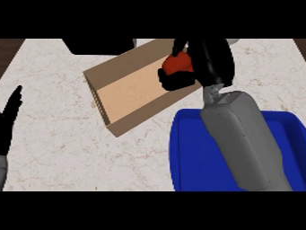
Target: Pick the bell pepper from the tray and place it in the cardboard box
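Upper centre, red bell pepper [177, 64] is grasped by right hand [198, 63] over cardboard box [132, 90]; left hand [2, 128] released, lower left.

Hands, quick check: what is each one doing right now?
Left hand: open, fingers straight, resting at the view's left edge, holding nothing.
Right hand: shut on the red bell pepper, above the cardboard box.

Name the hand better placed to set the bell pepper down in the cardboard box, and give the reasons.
The right hand. Its fingers are curled round the red bell pepper above the cardboard box, beyond the blue tray. The left hand rests open at the counter's left edge, apart from the box, holding nothing.
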{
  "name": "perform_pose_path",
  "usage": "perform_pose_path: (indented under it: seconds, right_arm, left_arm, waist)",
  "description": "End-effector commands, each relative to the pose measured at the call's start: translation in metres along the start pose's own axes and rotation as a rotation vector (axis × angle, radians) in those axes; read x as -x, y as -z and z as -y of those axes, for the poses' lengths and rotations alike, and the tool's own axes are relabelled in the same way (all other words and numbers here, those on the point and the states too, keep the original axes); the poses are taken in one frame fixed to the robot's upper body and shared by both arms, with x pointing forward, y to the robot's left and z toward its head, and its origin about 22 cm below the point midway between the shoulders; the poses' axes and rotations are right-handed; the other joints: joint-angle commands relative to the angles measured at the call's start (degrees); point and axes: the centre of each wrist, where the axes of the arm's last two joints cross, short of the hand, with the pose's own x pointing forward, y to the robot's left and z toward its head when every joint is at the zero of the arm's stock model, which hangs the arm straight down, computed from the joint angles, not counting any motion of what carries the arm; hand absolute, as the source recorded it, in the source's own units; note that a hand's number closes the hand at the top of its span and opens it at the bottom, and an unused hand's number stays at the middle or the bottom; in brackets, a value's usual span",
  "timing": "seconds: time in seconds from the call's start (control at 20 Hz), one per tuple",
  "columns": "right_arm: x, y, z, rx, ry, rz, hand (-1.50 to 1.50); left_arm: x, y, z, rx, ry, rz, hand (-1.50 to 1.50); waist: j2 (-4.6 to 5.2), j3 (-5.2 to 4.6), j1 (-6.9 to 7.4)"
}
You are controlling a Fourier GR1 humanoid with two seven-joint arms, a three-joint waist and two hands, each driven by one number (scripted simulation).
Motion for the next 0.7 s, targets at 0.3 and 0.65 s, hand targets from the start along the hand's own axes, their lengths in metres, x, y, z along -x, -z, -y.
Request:
perform_pose_path:
  seconds: [0.3, 0.65]
  right_arm:
    - [-0.021, 0.065, -0.037, -0.068, 0.125, -0.087, 1.50]
    - [-0.010, 0.080, -0.064, -0.070, 0.090, -0.156, 1.50]
  left_arm:
    - [-0.008, 0.013, 0.012, 0.013, 0.000, 0.025, 0.00]
    - [-0.025, 0.017, 0.008, 0.030, 0.011, 0.049, 0.00]
  waist:
    - [0.51, -0.02, 1.06]
    - [1.25, -0.02, 3.38]
